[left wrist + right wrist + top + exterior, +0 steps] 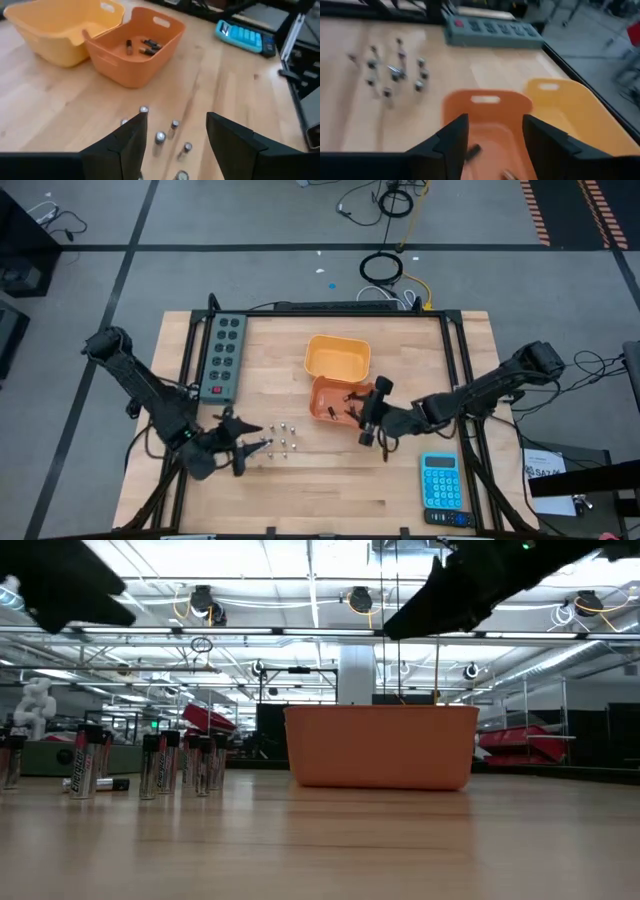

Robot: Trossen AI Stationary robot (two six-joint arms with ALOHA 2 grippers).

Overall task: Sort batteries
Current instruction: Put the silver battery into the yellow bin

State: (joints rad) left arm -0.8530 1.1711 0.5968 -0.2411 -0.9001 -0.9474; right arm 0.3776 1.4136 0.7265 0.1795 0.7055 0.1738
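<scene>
Grey floor (250, 220) with dark seams, cables (385, 268) coiled beyond wooden table (330, 490); ceiling light strips (250, 560), red bins (520, 740) behind.

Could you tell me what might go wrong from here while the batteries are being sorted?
1. The standing batteries are packed close together; the open left gripper beside them could topple neighbours when it closes on one.
2. The open right gripper hangs over the orange bin; dipping lower might catch its rim and shift the bin.
3. The yellow bin touches the orange one, so a poorly aimed drop could land in the wrong bin.
</scene>
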